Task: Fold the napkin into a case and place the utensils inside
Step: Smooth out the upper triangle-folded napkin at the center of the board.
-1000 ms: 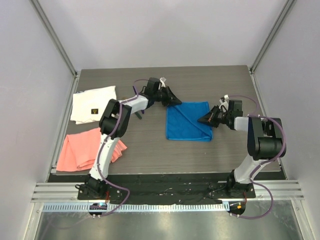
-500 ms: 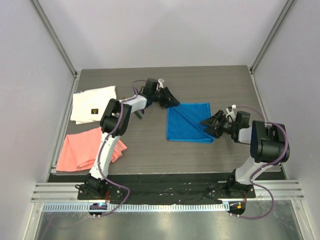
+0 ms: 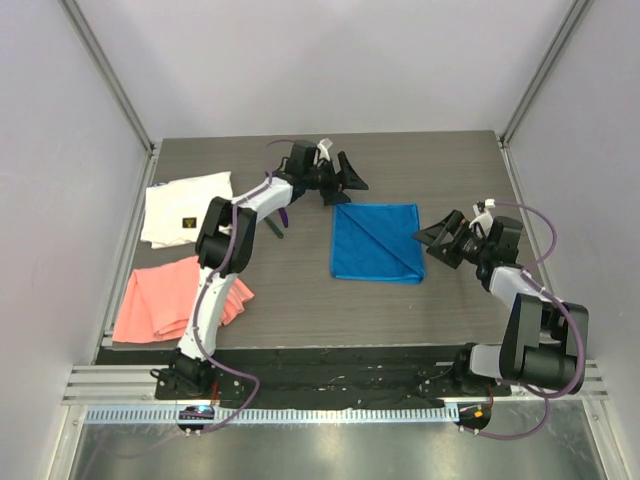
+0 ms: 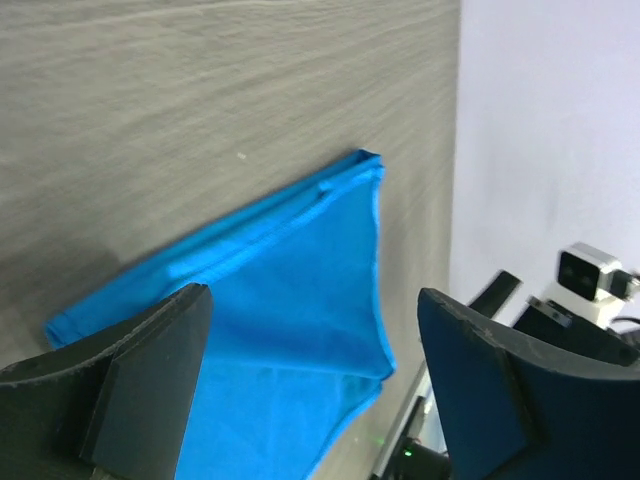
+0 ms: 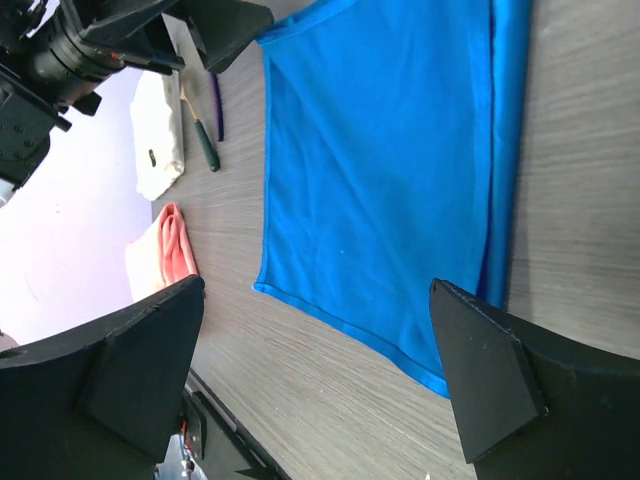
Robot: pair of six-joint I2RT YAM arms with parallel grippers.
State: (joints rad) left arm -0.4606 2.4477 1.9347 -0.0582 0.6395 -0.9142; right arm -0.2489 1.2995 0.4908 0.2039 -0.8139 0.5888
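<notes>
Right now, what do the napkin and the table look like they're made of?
Napkin: soft cloth, possibly microfibre, matte. It lies limp and flat, with a diagonal fold line and hemmed edges. Table: grey wood-grain top, probably laminate, matte. It shows a streaked grain and no glare.

Robotics lab cell: white panel walls (image 3: 330, 60), aluminium rails (image 3: 110, 382), two arms (image 3: 222, 250) bolted to a table (image 3: 420, 170).

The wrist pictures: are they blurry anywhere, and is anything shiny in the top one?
Left wrist view: the napkin is fairly sharp, but the near fingers look huge and soft-edged. Right wrist view: the same, dark fingers, crisp napkin. Top view: even light, faint shadows, a pale sheen on the metal strip at the bottom.
</notes>
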